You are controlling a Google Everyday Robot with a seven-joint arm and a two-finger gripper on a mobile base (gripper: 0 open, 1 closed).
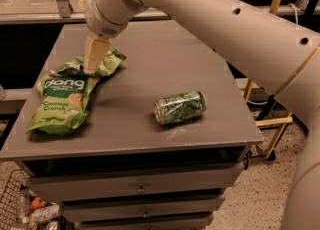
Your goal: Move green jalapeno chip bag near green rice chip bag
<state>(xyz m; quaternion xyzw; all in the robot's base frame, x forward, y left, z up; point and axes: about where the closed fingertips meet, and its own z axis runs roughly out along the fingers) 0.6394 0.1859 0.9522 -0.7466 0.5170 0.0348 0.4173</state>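
Down on the counter (175, 64), my jaws sit atop the green jalapeno chip bag (112, 60), which touches the top of the green rice chip bag (57, 106); clenched or released, I cannot tell.
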